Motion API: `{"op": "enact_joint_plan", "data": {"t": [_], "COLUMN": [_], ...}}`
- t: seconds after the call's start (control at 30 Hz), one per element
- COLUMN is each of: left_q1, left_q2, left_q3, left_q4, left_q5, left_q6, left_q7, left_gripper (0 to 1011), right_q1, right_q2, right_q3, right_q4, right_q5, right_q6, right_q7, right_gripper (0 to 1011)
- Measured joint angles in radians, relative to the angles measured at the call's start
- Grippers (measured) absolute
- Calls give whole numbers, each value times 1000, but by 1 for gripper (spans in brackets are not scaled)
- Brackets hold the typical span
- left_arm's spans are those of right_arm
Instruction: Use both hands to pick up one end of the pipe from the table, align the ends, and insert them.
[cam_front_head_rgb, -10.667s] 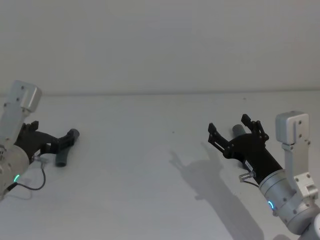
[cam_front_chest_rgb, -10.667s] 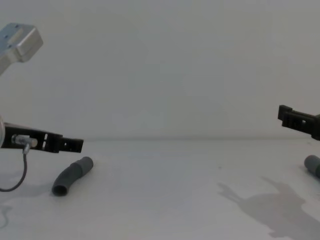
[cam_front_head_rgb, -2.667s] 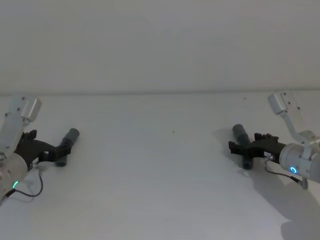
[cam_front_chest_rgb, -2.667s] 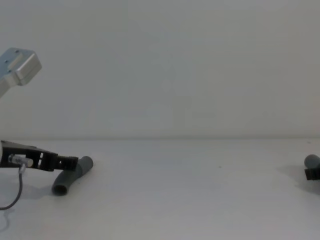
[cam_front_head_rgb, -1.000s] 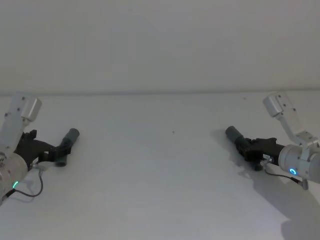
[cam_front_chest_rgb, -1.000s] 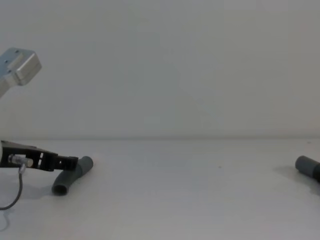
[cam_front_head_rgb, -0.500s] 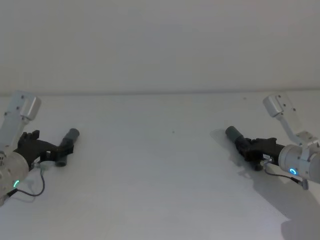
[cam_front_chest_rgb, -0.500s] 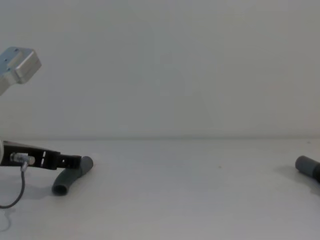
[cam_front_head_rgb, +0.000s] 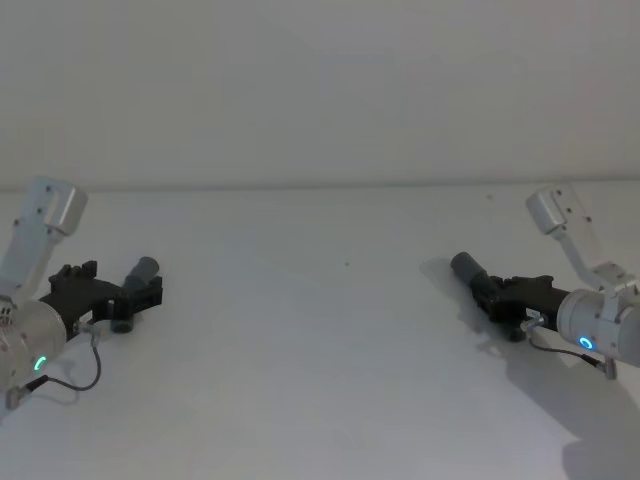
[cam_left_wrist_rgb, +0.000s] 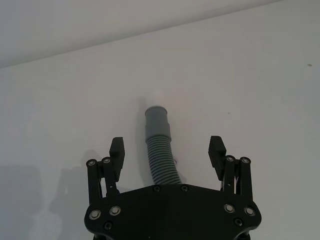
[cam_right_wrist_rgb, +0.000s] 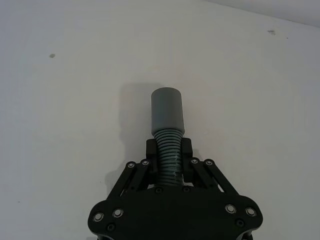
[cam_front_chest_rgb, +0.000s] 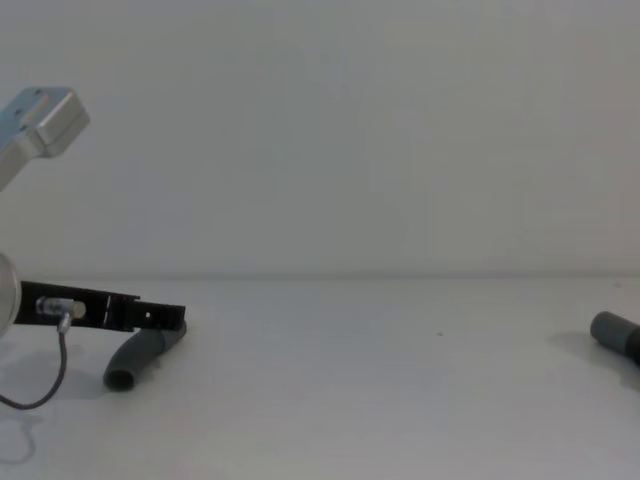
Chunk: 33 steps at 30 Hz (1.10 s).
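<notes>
White table (cam_front_head_rgb: 320, 340), pale wall (cam_front_head_rgb: 320, 90). Near its left edge, left gripper (cam_left_wrist_rgb: 166, 146) straddles left piece (cam_left_wrist_rgb: 161, 161), jaws apart. Near the right edge, right gripper (cam_right_wrist_rgb: 169, 149) clamps right piece (cam_right_wrist_rgb: 168, 125) at the ribs (cam_right_wrist_rgb: 168, 141). Probably light; ribs likely flex, so grip beside the cuff (cam_left_wrist_rgb: 157, 120).

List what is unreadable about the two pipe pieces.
Left wrist view: the left pipe piece runs under the open left claw; its near end is hidden.
Right wrist view: the right claw, shut on the right pipe piece, covers its rear end.
Chest view: the right edge cuts that piece off.
</notes>
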Motion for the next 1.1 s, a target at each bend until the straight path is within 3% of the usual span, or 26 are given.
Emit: {"op": "enact_joint_plan", "data": {"t": [0.63,1.1], "left_q1": [-49,-90], "left_q2": [27,-14], "left_q3": [70,69], "left_q4": [39,102], "left_q5": [89,89], "left_q6": [6,54], "left_q7": [-15,-23], "left_gripper": [1001,1001], "right_q1": [0,0], "right_q2": [0,0], "right_q3": [0,0], "right_q4": [0,0], "right_q5": [0,0], "right_q6": [0,0], "right_q7": [0,0], "right_gripper": [245,244]}}
